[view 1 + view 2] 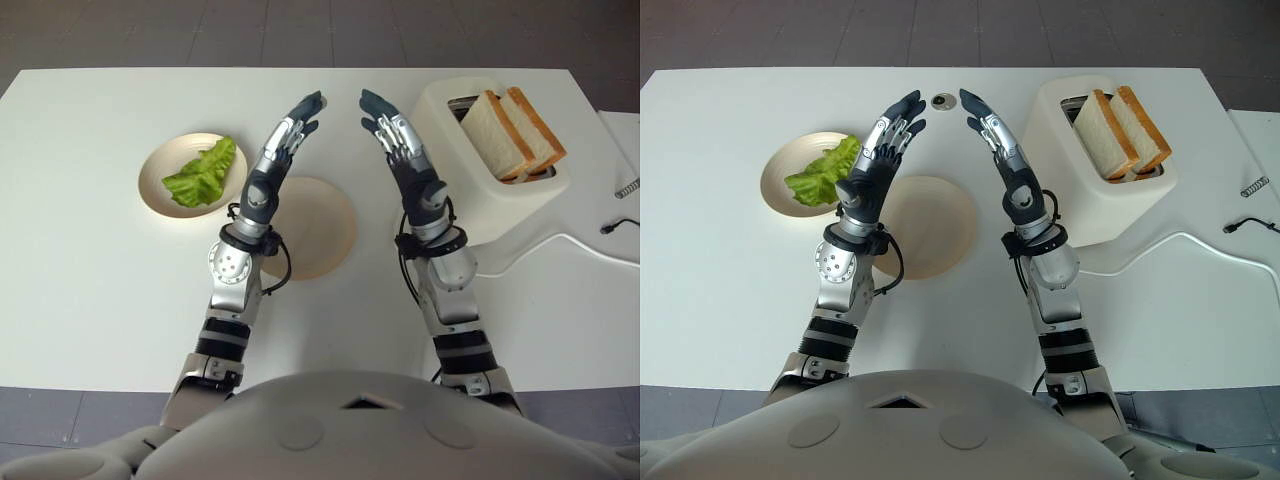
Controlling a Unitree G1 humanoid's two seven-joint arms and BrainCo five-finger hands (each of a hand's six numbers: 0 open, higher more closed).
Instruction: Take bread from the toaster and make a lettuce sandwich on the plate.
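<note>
My left hand (272,165) and right hand (405,152) are open and empty. The bread (512,135) stands in the toaster (530,195) just right of my right hand.

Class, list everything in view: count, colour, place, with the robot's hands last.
table: one, white, beneath everything.
toaster: one, cream, far right.
bread slices: two, pale with brown crusts, standing in the toaster.
lettuce plate: one, cream, far left.
lettuce: one leaf, green, on that plate.
empty plate: one, beige, centre, partly behind the left arm.
cable: one, white, trailing right from the toaster.
small disc: one, grey, far centre.
left hand: one, dark grey, open, raised above centre.
right hand: one, dark grey, open, raised beside the toaster.
</note>
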